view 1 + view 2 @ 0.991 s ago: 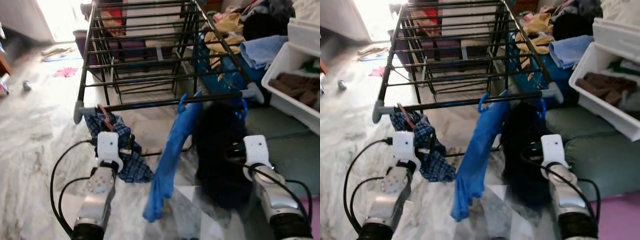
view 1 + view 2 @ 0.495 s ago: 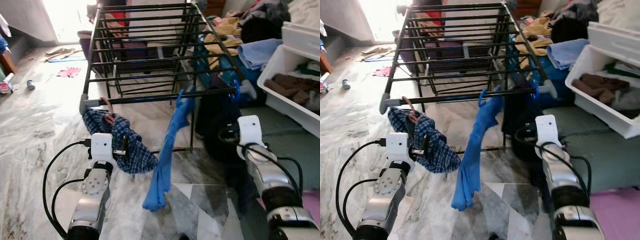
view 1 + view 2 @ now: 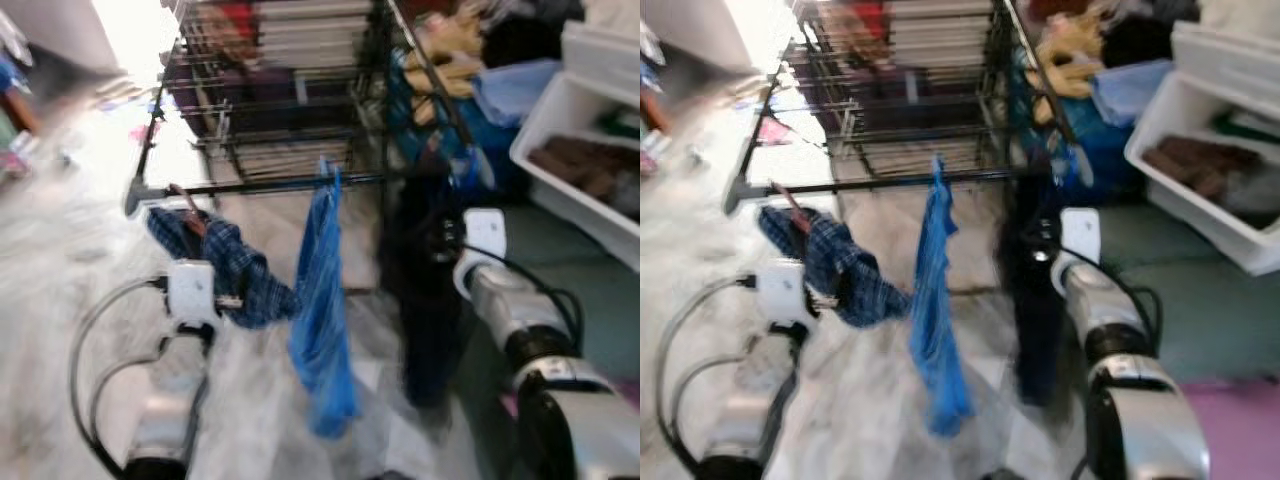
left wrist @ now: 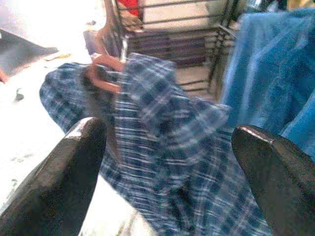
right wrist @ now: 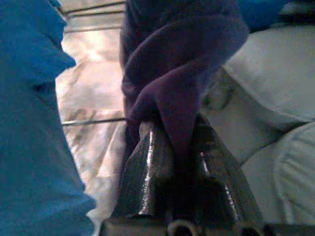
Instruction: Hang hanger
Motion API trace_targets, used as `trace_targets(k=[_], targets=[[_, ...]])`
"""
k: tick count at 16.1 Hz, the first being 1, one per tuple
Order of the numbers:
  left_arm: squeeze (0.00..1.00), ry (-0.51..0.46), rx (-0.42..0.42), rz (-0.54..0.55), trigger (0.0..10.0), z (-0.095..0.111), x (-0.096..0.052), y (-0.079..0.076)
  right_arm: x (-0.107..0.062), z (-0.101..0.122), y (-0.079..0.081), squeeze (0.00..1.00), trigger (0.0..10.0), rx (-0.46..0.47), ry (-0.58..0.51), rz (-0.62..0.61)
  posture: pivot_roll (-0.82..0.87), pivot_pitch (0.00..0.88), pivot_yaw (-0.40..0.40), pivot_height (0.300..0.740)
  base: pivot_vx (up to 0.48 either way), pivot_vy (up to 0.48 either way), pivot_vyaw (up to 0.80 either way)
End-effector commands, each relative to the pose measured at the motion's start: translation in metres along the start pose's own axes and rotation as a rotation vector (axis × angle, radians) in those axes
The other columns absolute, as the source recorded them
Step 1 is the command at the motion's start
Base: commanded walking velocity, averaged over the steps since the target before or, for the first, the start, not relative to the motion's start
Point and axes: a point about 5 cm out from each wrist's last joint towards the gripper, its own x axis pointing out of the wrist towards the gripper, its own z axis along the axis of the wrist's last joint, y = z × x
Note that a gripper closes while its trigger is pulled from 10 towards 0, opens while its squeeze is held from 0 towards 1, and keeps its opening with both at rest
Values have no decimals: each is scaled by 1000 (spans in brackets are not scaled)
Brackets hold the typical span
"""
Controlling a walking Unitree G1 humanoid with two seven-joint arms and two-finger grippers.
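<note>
Left gripper [image 4: 167,147]: fingers apart around the plaid shirt [image 3: 232,270] on its hanger [image 3: 188,212].
Right gripper [image 5: 184,162]: clamped on the dark garment [image 3: 428,290].
Blue cloth [image 3: 320,300]: hangs from the rack [image 3: 290,185], at 12 o'clock.

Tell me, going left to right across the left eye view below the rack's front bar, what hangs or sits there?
Plaid shirt → blue garment → dark garment → white bin.

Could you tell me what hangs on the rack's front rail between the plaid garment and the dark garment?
A blue garment hangs from the drying rack rail, between the plaid garment and the dark garment, as the left eye view shows.
</note>
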Motion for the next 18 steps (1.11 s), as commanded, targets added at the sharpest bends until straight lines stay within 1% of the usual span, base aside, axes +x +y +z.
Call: trace_targets(k=[1, 2, 5, 7, 9, 12, 13, 14, 15, 18], targets=[[0, -7, 7, 0, 10000, 4, -1, 5, 2, 9, 13, 0, 10000, 13, -19, 47, 74, 79, 7, 740, 0, 0, 0], [0, -3, 13, 0, 10000, 3, -2, 6, 3, 8, 15, 0, 10000, 15, -15, 54, 78, 80, 9, 740, 0, 0, 0], [0, 10, 1, 8, 10000, 3, -3, 9, 4, 2, 19, 0, 10000, 19, -3, 78, 80, 83, 16, 740, 296, 366, 0], [0, 19, 12, 5, 10000, 2, -2, 8, 3, 3, 21, 0, 10000, -30, -31, 96, 79, 86, 19, 740, 131, 330, 0], [0, 23, 11, -1, 10000, 1, -2, 6, 3, 8, 25, 0, 10000, -40, -56, 119, 72, 86, 21, 740, 0, 0, 0], [0, 29, 5, -2, 10000, 1, -1, 3, 4, 5, 23, 0, 10000, -50, -37, 114, 70, 85, 17, 740, 0, 0, 0], [0, 30, 3, 0, 10000, 1, -1, 3, 3, 2, 21, 0, 10000, -54, -26, 115, 68, 86, 15, 740, 0, 0, 0], [0, 34, 2, -1, 10000, 0, -2, 3, 3, -2, 13, 0, 10000, -37, -10, 68, 66, 86, 14, 740, 0, 0, 0], [0, 35, 1, -1, 10000, 0, -2, 2, 3, -2, 5, 0, 10000, -19, -15, 16, 66, 86, 14, 740, 0, 0, 0], [0, 36, 1, 0, 10000, 0, -1, 2, 2, 0, -5, 0, 10000, -5, -20, -32, 65, 84, 15, 740, 0, 0, 0]])
